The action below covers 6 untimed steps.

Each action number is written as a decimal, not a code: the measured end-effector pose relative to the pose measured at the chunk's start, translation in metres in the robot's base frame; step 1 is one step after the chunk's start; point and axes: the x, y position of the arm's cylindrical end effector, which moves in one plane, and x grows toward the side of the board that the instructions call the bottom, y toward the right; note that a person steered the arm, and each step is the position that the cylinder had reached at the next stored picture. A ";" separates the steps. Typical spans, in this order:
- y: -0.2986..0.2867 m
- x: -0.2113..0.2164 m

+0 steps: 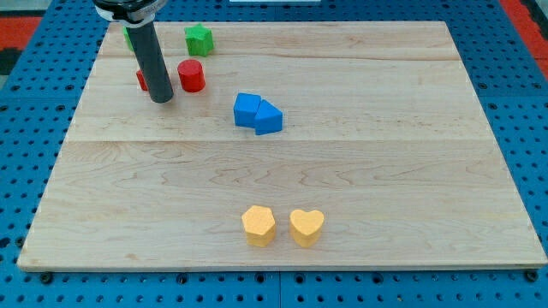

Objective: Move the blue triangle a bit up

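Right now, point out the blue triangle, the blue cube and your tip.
blue triangle [269,117]: camera view, its front face.
blue cube [247,108]: camera view, its top face.
my tip [161,98]: camera view, the rod's lower end.

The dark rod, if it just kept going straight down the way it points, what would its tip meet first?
Only the light wooden board itself: my tip already sits at the surface. It stands between a partly hidden red block and the red cylinder, up-left of the two touching blue blocks.
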 end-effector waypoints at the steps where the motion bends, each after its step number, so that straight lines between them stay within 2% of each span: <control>1: 0.001 0.040; 2: 0.009 0.053; 5: -0.005 0.041; 6: -0.064 0.038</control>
